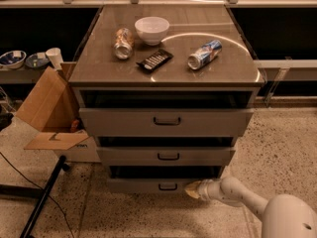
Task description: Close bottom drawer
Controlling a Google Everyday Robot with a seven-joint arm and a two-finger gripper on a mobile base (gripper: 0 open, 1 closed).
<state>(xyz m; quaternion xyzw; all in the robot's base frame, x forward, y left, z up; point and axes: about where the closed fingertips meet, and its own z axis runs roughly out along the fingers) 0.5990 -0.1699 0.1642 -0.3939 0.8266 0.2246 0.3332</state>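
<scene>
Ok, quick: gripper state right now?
Gripper: at the bottom drawer front, right of its handle; open or closed cannot be told.

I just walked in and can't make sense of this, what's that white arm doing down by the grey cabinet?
A robot's white arm reaches in from the lower right. Its tool is at the right end of the slim grey metal bottom drawer, seemingly pressing on the front. That drawer sits slightly pulled out, with a dark gap above it, so it is not yet closed.
</scene>
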